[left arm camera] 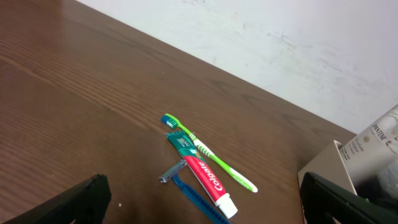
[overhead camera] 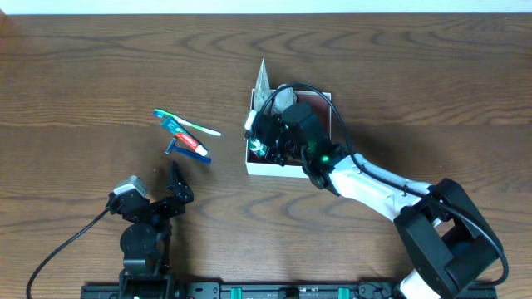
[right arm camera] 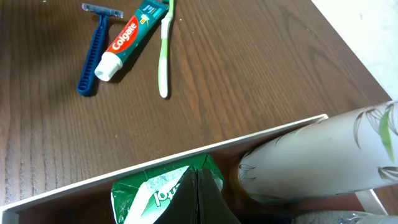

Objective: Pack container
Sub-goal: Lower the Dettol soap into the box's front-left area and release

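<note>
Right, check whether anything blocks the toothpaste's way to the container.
Nothing lies on the table between them: bare wood runs from the toothpaste to the container. The right arm, though, hangs over the container's opening.

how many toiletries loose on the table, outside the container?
3, clustered left of the container: green toothbrush farthest from the robot, toothpaste tube in the middle, blue razor nearest. The right arm hides some table beside the container, so more could be there.

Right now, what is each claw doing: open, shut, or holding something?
Left claw: open, holding nothing.
Right claw: low over the container; shut.
</note>
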{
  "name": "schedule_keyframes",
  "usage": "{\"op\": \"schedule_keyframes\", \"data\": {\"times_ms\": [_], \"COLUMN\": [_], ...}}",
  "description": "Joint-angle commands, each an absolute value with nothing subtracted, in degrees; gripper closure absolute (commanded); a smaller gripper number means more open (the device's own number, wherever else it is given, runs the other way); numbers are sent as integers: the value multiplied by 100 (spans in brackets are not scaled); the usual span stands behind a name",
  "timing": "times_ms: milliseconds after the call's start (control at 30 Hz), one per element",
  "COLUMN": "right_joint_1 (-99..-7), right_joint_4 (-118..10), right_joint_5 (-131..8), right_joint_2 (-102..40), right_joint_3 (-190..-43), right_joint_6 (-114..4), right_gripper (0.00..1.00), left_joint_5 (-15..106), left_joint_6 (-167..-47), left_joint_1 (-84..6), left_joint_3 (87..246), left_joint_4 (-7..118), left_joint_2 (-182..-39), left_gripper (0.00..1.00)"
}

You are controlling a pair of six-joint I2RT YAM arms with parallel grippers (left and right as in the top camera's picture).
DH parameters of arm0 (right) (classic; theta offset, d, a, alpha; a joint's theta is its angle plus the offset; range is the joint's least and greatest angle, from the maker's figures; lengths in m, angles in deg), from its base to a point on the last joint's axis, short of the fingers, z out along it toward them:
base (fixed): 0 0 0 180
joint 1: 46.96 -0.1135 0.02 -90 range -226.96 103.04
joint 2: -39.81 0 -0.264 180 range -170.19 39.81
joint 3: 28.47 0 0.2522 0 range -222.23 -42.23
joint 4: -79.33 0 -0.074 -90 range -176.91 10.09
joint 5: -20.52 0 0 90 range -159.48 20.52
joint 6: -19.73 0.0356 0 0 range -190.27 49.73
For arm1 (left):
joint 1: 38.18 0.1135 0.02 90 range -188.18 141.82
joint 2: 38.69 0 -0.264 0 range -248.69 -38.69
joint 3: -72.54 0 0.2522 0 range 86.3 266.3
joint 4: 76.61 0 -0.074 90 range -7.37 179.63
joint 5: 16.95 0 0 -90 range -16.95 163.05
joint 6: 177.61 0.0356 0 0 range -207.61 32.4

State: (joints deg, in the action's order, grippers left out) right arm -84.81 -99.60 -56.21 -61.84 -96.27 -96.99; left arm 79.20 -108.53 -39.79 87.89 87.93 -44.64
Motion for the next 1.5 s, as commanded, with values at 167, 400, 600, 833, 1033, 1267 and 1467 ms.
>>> {"op": "schedule_keyframes", "data": {"times_ms": [167, 400, 600, 833, 1033, 1267, 1467], "right_joint_1": [-8570, -8599, -8603, -8603, -8599, -8588, -8588], "right_joint_4": [-9921, -9929, -9932, -9938, -9892, -9768, -9748], "right_joint_5": [-5444, -5393, -5336, -5319, -5321, -5391, -5472], "right_joint_2": [-6267, -6278, -6407, -6523, -6523, -6533, -6533], "right_joint_3": [-9649, -9649, -9649, -9649, -9651, -9649, -9649], "right_joint_6": [-9513, -9496, -9489, -9450, -9450, -9450, -9452], "right_gripper": [99, 99, 99, 99, 99, 99, 99], "left_joint_5": [7966, 7966, 7966, 7966, 7966, 7966, 7966], "left_joint_6": [-10796, -10796, -10796, -10796, -10796, -10796, -10796], "left_joint_1": [-3959, -3959, -3959, -3959, -3959, -3959, -3959], "left_joint_3": [8653, 8653, 8653, 8653, 8653, 8653, 8653], "left_joint_4": [8607, 8607, 8607, 8607, 8607, 8607, 8607], "left_joint_2": [-4466, -4466, -4466, -4466, -4466, -4466, -4466], "left_gripper": [2, 2, 2, 2, 2, 2, 2]}}
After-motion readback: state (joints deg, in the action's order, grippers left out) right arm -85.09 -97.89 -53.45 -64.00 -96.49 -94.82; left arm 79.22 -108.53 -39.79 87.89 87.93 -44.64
